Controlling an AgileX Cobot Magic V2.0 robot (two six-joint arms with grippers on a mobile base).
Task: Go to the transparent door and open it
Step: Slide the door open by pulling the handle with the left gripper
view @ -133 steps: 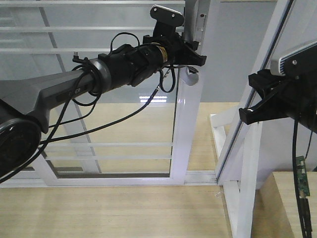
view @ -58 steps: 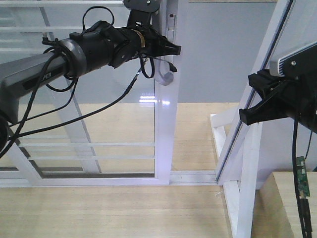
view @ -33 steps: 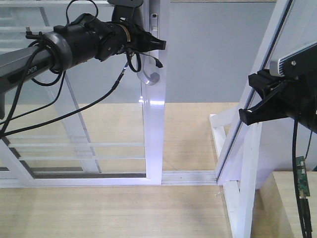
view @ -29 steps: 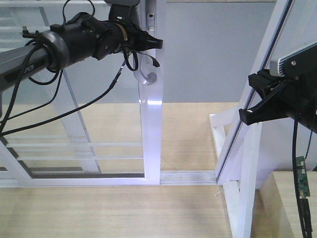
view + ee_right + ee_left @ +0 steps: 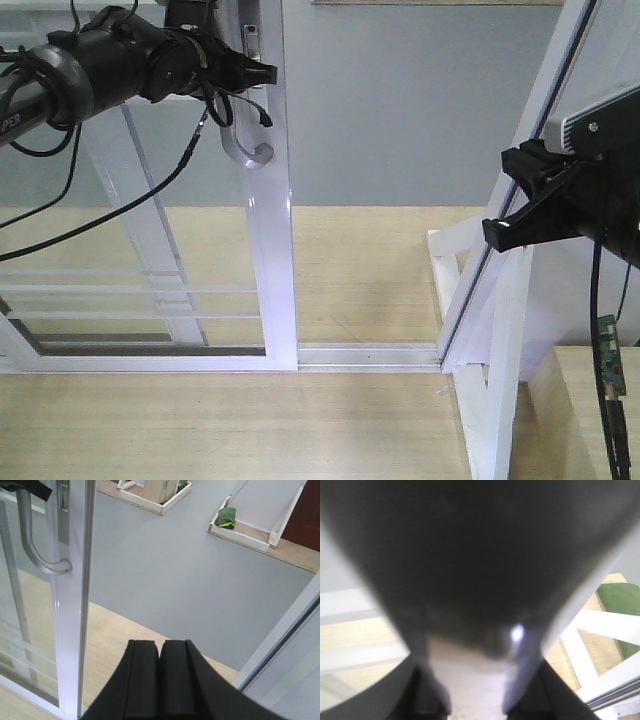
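Opening slide in hand: black left gripper (image 5: 246,72) sits at the curved grey metal pull handle (image 5: 250,155) of the tall white-framed clear-glass transparent door (image 5: 272,250), left of centre and partly open; I cannot tell how its jaws stand. Black right gripper (image 5: 160,647) has its jaws pressed together, empty. Next move calls for a steady leftward pull along the white floor track (image 5: 365,353).

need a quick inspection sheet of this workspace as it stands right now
surface: wooden floor with a white floor track
job's things: transparent door partly open, gap to the white post; grey handle on its stile
clutter: nothing seen
grippers: left gripper at the handle's top, grip unclear; right gripper shut, empty, apart from the door
cables: black cables hang from the left arm; lead with green board at right
surroundings: grey floor beyond; green item far off
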